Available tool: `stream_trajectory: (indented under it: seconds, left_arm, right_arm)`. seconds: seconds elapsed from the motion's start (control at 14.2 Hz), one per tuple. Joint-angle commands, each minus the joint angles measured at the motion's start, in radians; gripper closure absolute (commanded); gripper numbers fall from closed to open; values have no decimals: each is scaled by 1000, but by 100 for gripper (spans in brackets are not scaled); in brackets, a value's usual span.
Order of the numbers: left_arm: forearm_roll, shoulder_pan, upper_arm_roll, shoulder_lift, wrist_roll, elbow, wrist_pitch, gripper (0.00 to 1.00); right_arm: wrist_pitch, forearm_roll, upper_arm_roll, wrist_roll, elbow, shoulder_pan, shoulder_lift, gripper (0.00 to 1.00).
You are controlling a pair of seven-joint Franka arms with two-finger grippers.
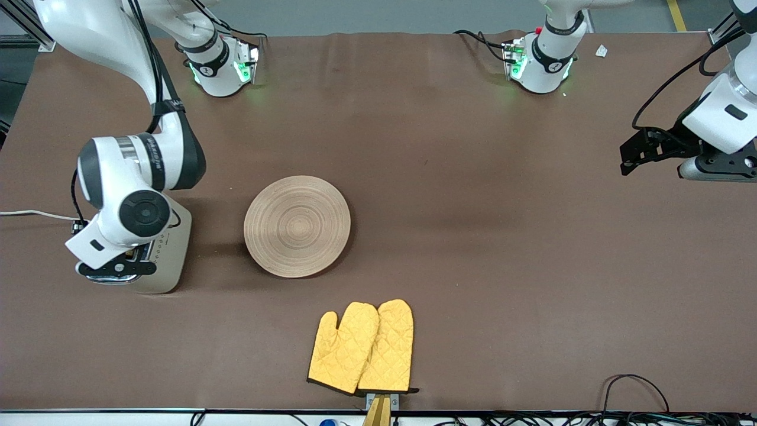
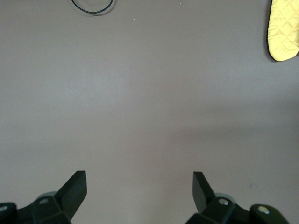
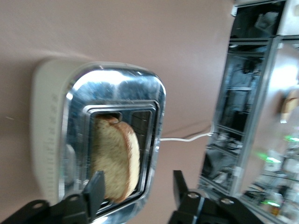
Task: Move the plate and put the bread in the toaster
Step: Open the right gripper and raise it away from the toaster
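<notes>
The cream toaster stands at the right arm's end of the table, its chrome top left of the middle in the right wrist view. The slice of bread stands in one slot, leaning a little, with its top edge showing above the slot. Directly over the toaster hangs my right gripper, open, one finger beside the bread and the other past the toaster's edge, with nothing gripped. The wooden plate lies bare beside the toaster, toward the table's middle. My left gripper waits open over bare table at the left arm's end.
A pair of yellow oven mitts lies nearer to the front camera than the plate, close to the table edge. The toaster's white cord runs off the table's end. A black cable loop lies at the front edge.
</notes>
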Motion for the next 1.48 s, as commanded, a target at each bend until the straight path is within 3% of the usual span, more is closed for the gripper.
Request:
stream_trajectory:
  seconds: [0.0, 0.21, 0.49, 0.63, 0.84, 1.06, 1.41]
  left_arm:
    - [1, 1, 0, 13, 16, 32, -24, 0]
    - [1, 2, 0, 13, 18, 32, -22, 0]
    - [-1, 2, 0, 13, 18, 32, -22, 0]
    - [-1, 4, 0, 13, 18, 32, -22, 0]
    - [-1, 4, 0, 13, 19, 32, -20, 0]
    - [2, 5, 2, 15, 21, 32, -17, 0]
    - [7, 4, 2, 21, 19, 34, -17, 0]
  right_arm:
    - [-109, 121, 8, -1, 161, -13, -7, 0]
    - [-114, 232, 0, 4, 215, -35, -74, 0]
    - [-117, 580, 2, -7, 251, -217, -174, 0]
    - [-154, 593, 2, -48, 208, -239, -234, 0]
    - [-119, 629, 2, -83, 58, -276, -364, 0]
    - [34, 659, 2, -88, -187, -277, -523, 0]
    - [62, 659, 5, -116, -206, -273, -531, 0]
